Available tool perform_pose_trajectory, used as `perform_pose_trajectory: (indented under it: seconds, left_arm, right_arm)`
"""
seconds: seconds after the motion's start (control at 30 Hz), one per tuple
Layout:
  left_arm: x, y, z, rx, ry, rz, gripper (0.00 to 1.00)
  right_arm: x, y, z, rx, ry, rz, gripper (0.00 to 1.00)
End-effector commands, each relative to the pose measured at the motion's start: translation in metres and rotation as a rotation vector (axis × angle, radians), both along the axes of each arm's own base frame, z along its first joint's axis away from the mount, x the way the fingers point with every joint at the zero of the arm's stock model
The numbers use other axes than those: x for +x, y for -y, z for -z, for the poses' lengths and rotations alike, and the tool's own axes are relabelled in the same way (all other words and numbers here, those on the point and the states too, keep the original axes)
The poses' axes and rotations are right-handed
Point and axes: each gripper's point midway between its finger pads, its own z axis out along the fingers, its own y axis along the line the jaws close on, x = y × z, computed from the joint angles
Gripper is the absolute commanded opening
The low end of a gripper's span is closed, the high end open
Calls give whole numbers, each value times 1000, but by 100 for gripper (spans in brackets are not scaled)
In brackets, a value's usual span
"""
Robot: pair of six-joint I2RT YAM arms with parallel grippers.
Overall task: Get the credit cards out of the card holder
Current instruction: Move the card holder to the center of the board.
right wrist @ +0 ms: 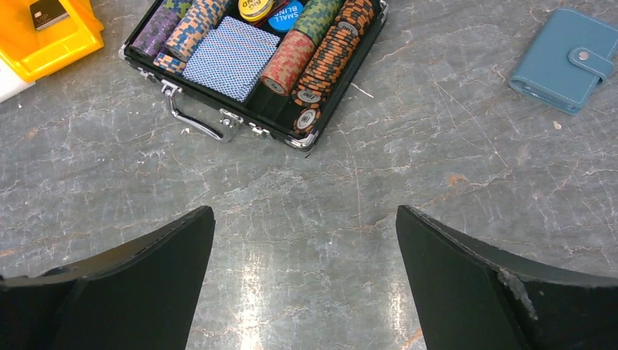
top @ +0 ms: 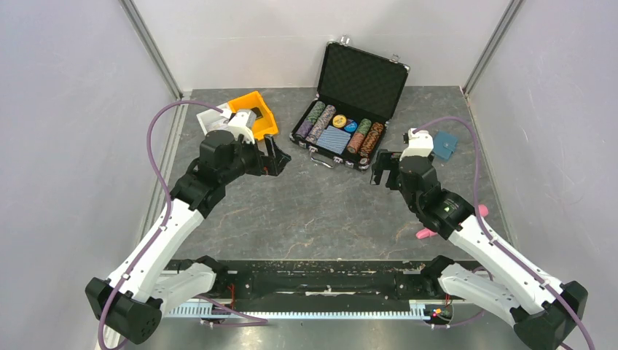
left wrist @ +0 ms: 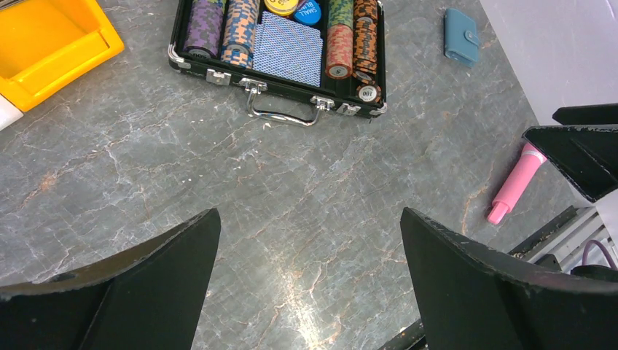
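Hovering above the table (right wrist: 379, 189), your left gripper (left wrist: 310, 219) and right gripper (right wrist: 306, 215) both have fingers spread wide, pinching nothing. You see the card holder (right wrist: 565, 60) lying closed at far right, right of the poker-chip case (top: 364, 76), untouched.

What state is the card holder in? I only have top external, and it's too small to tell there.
Observer: Right wrist view: card holder is folded shut, snap tab fastened.
Operator: Cards out anywhere?
Observer: A small dark flat item lies in the yellow bin; can't tell what it is.
Operator: Grippers?
Observer: Wrist views show left gripper and right gripper both wide open, nothing between the fingers.
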Motion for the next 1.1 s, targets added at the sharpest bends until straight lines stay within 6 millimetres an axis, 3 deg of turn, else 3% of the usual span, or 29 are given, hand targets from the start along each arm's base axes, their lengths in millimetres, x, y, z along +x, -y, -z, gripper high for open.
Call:
perform_pose_trajectory:
  seconds: [0.0,0.23,0.63,0.8,0.97,1.07]
  left_arm:
    - [1,3,-29,-67,64,0,100]
    - [1,4,-28,-67,61,-1,100]
    - [1,1,-28,-65,59,-15,100]
    - [-1,7,-28,-86,47,10,100]
    - [-3,4,-32,-87,61,3,100]
    - [-2,2,-32,-80,66,-9,100]
  right_arm:
    - [4,4,-21,40,51,43,98]
    - [9,7,-17,17,56,63,98]
    - [33,30,-20,-229,65,149,99]
    - [59,63,-15,-295,63,225,99]
    - [92,98,4,-257,12,262,99]
    - [105,130,15,-329,-33,345,99]
